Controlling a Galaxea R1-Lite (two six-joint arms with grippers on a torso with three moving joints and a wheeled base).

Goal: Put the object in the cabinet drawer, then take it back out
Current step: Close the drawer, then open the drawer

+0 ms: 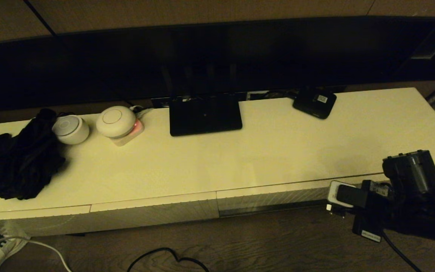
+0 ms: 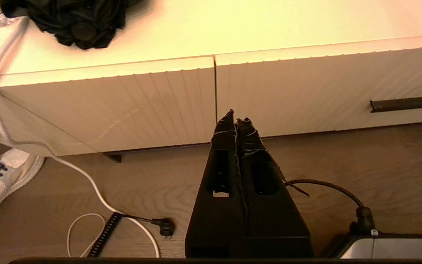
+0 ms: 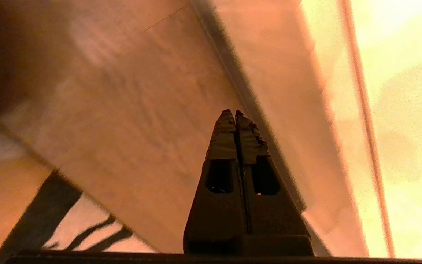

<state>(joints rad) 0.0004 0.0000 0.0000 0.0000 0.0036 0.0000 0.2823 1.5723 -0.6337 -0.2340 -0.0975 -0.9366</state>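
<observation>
Box not in view, drawer (image 1: pixel 274 198) closed — right gripper (image 3: pixel 236 114), fingers pressed together and empty, near the drawer's front; left gripper (image 2: pixel 236 118) likewise — closed tips risk slipping off the handle slot.

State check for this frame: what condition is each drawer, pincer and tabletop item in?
Wide drawer: closed, dark handle slot under its front.
Short drawer: closed.
Left pincer: shut, empty, low before the drawer fronts.
Right pincer: shut, empty, by the cabinet's front edge.
Router: flat on the cabinet top.
Organiser box: not in view.
</observation>
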